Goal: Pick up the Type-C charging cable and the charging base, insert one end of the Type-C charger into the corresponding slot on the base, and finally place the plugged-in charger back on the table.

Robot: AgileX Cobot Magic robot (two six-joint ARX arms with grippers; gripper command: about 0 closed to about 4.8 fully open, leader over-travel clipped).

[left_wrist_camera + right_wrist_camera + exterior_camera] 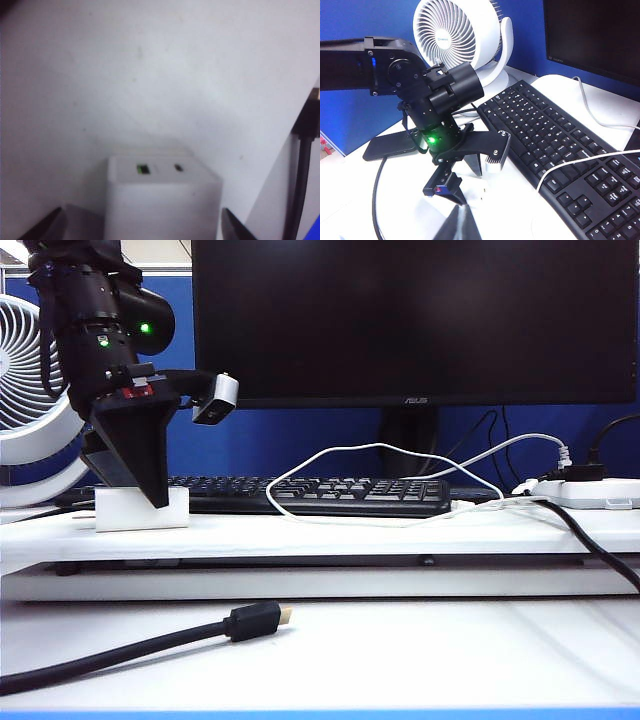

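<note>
**Risk of a skewed grip on the base**

Left gripper (140, 227), lower frame, jaws spread around charging base (162, 197), not yet pinching. Off-centre closing could twist the block, hiding slot (178, 167). Right gripper's fingertips in view, pressed together. Type-C charging cable (375, 452) lies on table in front.

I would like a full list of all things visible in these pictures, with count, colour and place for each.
charging base: one, white, on the raised shelf at the left, between the left gripper's fingers
white cable: one, looping over the keyboard
keyboard: one, black, on the shelf below the monitor
monitor: one, black, behind the keyboard
fan: one, white, far left
power strip: one, white, right end of the shelf
Type-C charging cable: one, black, gold-tipped plug, on the table in front
table: one, white
left gripper: one, black, open around the base
right gripper: fingertips in view at the bottom of the right wrist picture, shut
</note>
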